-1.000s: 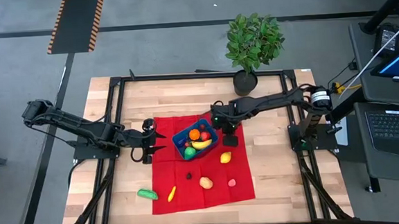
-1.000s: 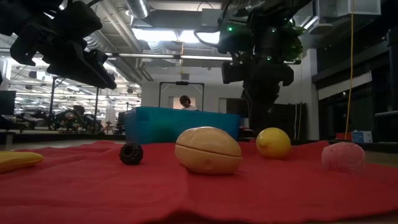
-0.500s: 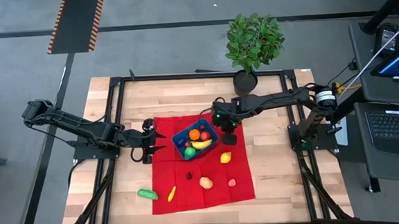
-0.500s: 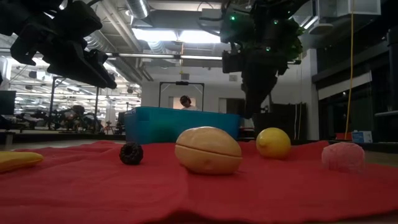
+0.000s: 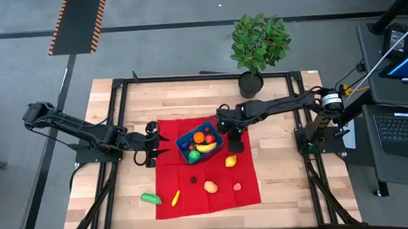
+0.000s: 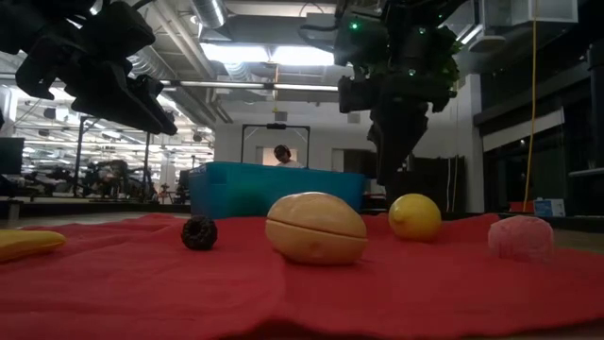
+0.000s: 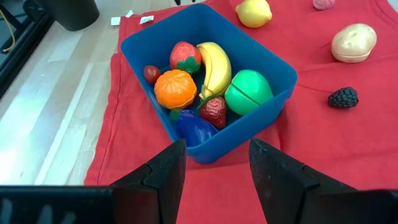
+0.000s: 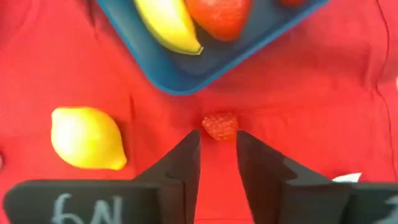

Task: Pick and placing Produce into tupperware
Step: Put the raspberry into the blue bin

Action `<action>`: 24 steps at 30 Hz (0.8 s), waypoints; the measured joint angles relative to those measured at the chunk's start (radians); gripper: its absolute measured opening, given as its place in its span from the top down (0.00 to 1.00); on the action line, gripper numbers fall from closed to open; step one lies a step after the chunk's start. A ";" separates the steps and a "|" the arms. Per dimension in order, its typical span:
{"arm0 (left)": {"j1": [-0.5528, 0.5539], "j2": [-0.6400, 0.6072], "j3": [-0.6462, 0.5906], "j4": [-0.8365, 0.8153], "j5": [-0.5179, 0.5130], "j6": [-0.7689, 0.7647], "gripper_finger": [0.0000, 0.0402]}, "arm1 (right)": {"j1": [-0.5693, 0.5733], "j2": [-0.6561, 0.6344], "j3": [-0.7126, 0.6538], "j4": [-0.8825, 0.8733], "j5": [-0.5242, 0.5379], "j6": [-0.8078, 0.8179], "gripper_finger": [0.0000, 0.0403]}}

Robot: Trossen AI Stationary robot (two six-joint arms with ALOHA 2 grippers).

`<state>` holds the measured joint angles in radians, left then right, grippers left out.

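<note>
The blue container (image 5: 181, 142) sits on the red cloth (image 5: 172, 175) and holds a banana (image 7: 214, 65), an orange (image 7: 175, 88), strawberries, a green fruit and others. A lemon (image 5: 230, 160), potato (image 5: 210, 186), blackberry (image 5: 193, 178), pink piece (image 5: 237, 186), green vegetable (image 5: 150, 198) and yellow one (image 5: 175, 197) lie loose. My right gripper (image 5: 236, 145) hangs open over the cloth, right of the container. A small red berry (image 8: 219, 126) lies on the cloth just ahead of its fingertips (image 8: 217, 138), apart from them. My left gripper (image 5: 163, 145) waits open, left of the container (image 7: 249, 134).
A potted plant (image 5: 258, 44) stands at the table's far edge, behind my right arm. Bare wood lies left and right of the cloth. Black frame rails run along the table's sides. In the low view a person shows far off in the room (image 6: 280, 154).
My right gripper has swayed a little above the cloth beside the container, leaning toward it and then coming back. Its fingers have begun to open. No fruit has moved.
</note>
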<state>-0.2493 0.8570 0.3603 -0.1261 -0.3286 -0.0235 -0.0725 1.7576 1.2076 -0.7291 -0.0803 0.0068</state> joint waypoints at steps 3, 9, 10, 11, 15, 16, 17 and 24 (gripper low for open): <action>0.000 0.000 0.000 0.000 0.000 0.000 0.58 | 0.014 0.000 0.000 0.001 0.007 -0.112 0.66; 0.000 0.000 0.000 0.000 0.000 0.000 0.58 | 0.025 0.000 0.000 0.009 0.079 -0.298 0.56; 0.000 0.000 0.000 0.000 0.000 0.000 0.58 | 0.025 0.000 -0.003 0.018 0.080 -0.306 0.55; 0.000 0.000 0.000 0.000 0.000 -0.001 0.58 | 0.024 0.000 -0.006 0.026 0.083 -0.313 0.54; 0.000 0.000 0.000 0.000 0.000 -0.001 0.58 | 0.026 0.000 -0.038 0.061 0.079 -0.349 0.53; 0.000 0.000 0.000 0.000 0.000 -0.001 0.58 | 0.026 0.000 -0.053 0.081 0.079 -0.353 0.53; 0.000 0.000 0.000 0.000 0.000 -0.001 0.58 | 0.026 0.000 -0.069 0.100 0.079 -0.354 0.53; 0.000 0.000 0.000 0.000 0.000 -0.001 0.58 | 0.025 0.002 -0.150 0.206 0.079 -0.354 0.53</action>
<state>-0.2489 0.8574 0.3603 -0.1261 -0.3286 -0.0246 -0.0471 1.7596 1.0573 -0.5232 -0.0010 -0.3468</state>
